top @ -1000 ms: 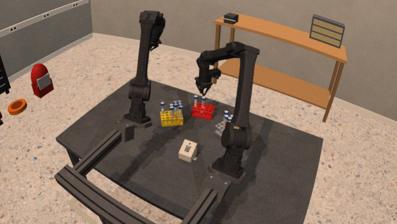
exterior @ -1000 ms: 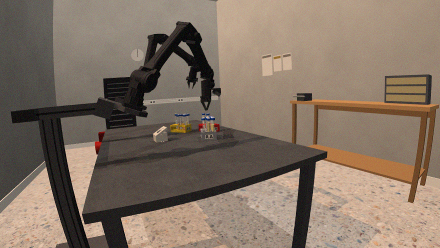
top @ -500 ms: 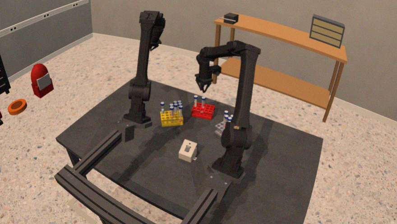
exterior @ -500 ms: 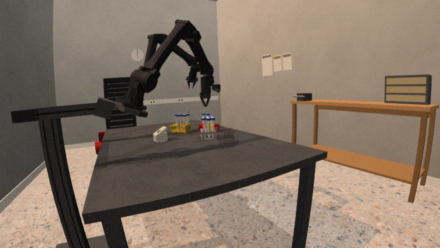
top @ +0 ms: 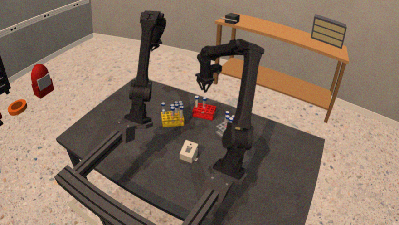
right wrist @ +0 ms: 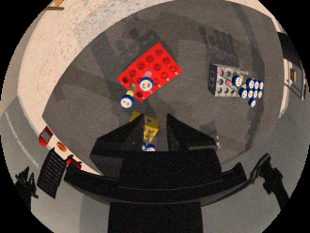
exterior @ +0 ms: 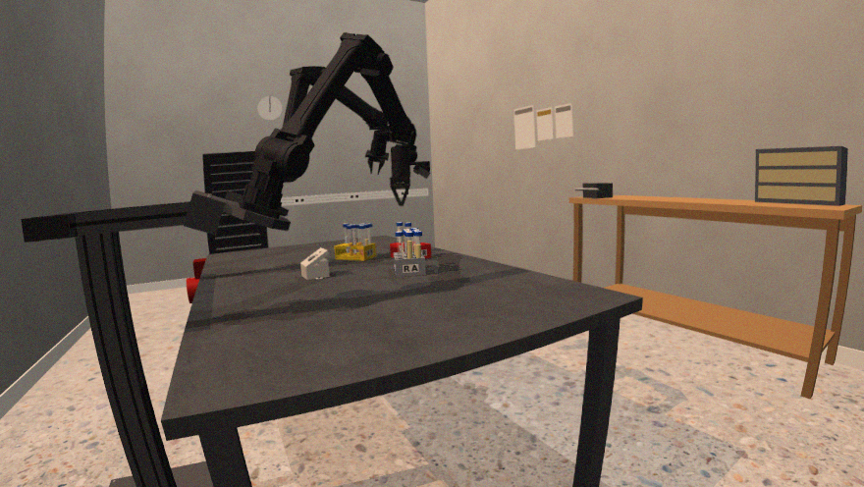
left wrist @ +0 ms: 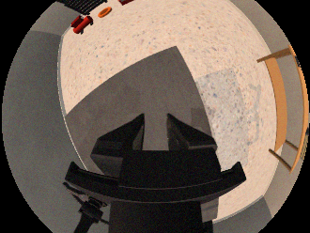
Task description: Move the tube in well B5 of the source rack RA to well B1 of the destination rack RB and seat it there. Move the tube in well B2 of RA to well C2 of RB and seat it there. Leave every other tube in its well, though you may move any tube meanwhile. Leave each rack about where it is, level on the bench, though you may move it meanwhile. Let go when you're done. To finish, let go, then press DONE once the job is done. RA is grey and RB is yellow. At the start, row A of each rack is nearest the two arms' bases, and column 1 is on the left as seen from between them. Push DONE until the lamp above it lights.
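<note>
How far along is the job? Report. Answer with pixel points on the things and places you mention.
Done: nothing I can confirm; the wells in the yellow rack (top: 172,123) (exterior: 342,254) can't be read reliably.
In hand: nothing; the right claw (top: 205,90) (exterior: 400,202) (right wrist: 155,117) and left claw (top: 153,49) (exterior: 375,170) (left wrist: 156,116) stand open.
Left: check both destination wells, then press DONE; the lamp (top: 190,144) looks unlit. Two tubes stand in the red rack (top: 203,115) (exterior: 427,249) (right wrist: 158,70).

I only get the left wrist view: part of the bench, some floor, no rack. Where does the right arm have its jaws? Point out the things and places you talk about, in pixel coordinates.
Observer: The top view shows the right arm (top: 249,83) (exterior: 320,90) (right wrist: 160,174) with its jaws raised clear of the two blue-capped tubes (top: 196,97) (exterior: 399,225) (right wrist: 146,85) in the red rack (top: 204,114) (exterior: 427,252) (right wrist: 177,70).

Operator: Copy. Is it carrying a tube?

Observer: No. In the right wrist view its jaws stand partly open with nothing gripped between them.
</note>
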`<action>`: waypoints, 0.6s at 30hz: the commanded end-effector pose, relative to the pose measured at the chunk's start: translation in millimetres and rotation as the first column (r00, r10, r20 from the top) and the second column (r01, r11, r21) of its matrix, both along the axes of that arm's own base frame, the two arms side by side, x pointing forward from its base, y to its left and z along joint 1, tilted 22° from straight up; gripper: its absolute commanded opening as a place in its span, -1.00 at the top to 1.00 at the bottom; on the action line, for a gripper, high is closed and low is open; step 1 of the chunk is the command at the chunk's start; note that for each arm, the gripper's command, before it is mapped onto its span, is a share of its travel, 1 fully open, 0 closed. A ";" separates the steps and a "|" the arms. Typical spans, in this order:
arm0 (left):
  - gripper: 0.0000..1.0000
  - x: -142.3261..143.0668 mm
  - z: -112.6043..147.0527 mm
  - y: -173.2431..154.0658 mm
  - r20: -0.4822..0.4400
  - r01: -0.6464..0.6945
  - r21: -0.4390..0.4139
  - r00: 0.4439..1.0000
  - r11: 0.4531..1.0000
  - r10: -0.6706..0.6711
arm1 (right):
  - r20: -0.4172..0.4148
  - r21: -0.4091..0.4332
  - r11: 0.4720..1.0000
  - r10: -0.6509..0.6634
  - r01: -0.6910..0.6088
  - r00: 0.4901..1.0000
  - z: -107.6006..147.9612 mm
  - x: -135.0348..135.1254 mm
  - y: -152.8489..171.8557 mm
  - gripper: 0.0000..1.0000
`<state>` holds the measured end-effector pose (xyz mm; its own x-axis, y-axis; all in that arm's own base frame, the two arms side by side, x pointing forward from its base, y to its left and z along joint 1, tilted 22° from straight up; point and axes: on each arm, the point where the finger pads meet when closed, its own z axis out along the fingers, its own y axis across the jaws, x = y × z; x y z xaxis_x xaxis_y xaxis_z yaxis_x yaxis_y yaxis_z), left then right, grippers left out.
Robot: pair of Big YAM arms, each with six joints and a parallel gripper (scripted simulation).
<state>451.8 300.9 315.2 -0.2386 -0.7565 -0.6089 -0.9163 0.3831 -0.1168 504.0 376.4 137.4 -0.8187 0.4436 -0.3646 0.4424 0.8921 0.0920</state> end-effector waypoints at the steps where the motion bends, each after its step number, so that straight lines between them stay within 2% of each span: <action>1: 0.40 4.1 19.6 2.6 0.035 -0.001 0.019 0.999 1.000 0.000 | 0.020 -0.025 0.988 0.155 -0.155 0.988 9.4 -25.9 7.2 0.40; 8: 0.40 4.1 19.6 2.6 0.035 -0.001 0.019 0.999 1.000 0.000 | -0.016 -0.108 0.928 0.357 -0.357 0.934 -9.7 -68.4 -6.7 0.40; 12: 0.40 4.1 19.6 2.6 0.035 -0.001 0.019 0.999 1.000 0.000 | -0.017 -0.107 0.928 0.357 -0.357 0.934 -12.1 -73.7 -8.4 0.40; 13: 0.40 4.1 19.6 2.6 0.035 -0.001 0.019 0.999 1.000 0.000 | -0.022 -0.112 0.934 0.338 -0.338 0.941 -21.9 -58.5 -3.5 0.40; 14: 0.40 4.1 19.6 2.6 0.035 -0.001 0.019 0.999 1.000 0.000 | -0.009 -0.107 0.928 0.357 -0.356 0.934 -17.3 -64.1 14.3 0.40; 18: 0.40 4.1 19.6 2.6 0.035 -0.001 0.019 0.999 1.000 0.000 | -0.027 -0.109 0.934 0.338 -0.339 0.941 -24.6 -76.4 33.2 0.40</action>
